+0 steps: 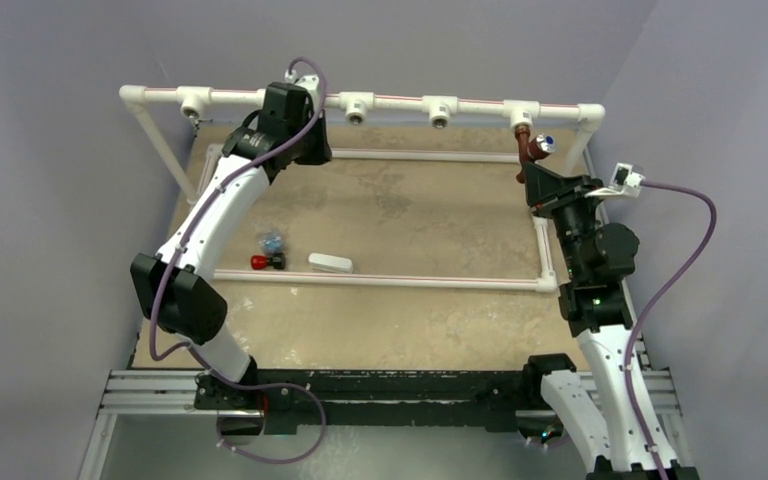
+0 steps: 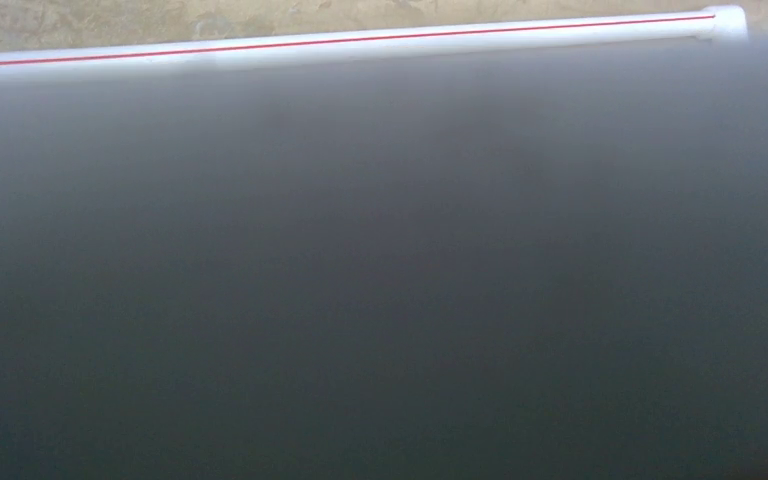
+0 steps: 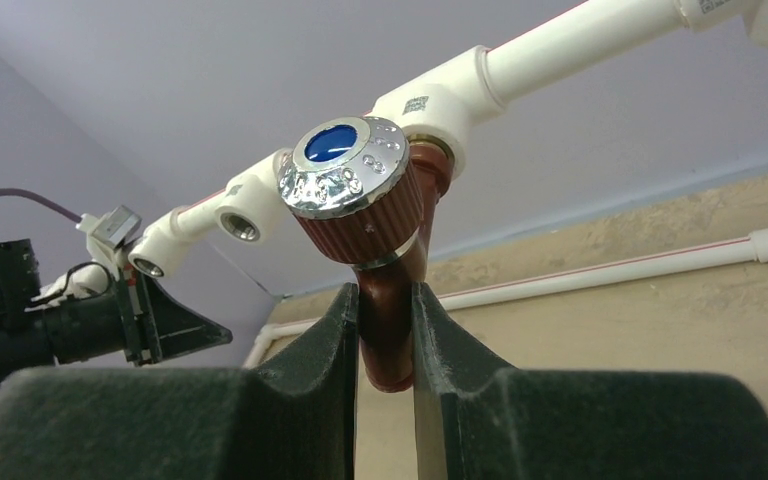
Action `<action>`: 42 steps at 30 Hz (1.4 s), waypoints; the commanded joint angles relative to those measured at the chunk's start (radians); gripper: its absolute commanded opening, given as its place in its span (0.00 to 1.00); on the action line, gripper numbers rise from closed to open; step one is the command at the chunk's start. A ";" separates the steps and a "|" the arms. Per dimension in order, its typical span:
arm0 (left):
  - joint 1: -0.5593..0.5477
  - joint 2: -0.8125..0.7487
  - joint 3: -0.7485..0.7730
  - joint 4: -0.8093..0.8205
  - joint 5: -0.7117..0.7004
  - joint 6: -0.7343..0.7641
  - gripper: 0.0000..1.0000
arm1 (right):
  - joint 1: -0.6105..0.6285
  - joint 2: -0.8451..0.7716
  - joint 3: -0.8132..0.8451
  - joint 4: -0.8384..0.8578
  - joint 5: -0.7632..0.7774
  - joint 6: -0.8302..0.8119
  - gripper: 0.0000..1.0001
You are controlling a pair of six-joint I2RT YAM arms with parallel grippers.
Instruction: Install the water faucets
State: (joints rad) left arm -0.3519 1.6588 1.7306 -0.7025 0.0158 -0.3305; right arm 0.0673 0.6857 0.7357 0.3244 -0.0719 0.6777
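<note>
right claw clenched on the spout of the faucet, which rises directly above it into the white tee; rigid metal, judged weighty for size, glossy and liable to slip, spout grip judged sound; left claw closed, contents not discernible

Robotics lab bench. Bare lilac-grey walls box in my tan table. An aluminium rail carries my arm bases, and a white pipe frame stands on top.
</note>
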 commanded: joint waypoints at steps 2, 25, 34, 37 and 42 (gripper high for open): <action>0.018 -0.126 -0.067 0.073 0.030 -0.025 0.06 | -0.006 0.039 0.090 -0.012 0.044 -0.110 0.19; -0.053 -0.478 -0.391 0.071 0.138 -0.046 0.14 | -0.004 0.141 0.208 -0.059 0.170 -0.058 0.63; -0.121 -0.487 -0.389 0.068 0.069 -0.029 0.16 | -0.004 0.120 0.189 -0.158 0.246 -0.124 0.60; -0.123 -0.489 -0.387 0.064 0.067 -0.028 0.16 | -0.004 0.113 0.152 -0.161 0.271 -0.136 0.59; -0.123 -0.494 -0.388 0.063 0.061 -0.028 0.16 | -0.004 0.101 0.168 -0.164 0.264 -0.181 0.61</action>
State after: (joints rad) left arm -0.4717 1.1889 1.3430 -0.6529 0.0959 -0.3744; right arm 0.0727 0.7952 0.9009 0.2161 0.1150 0.5785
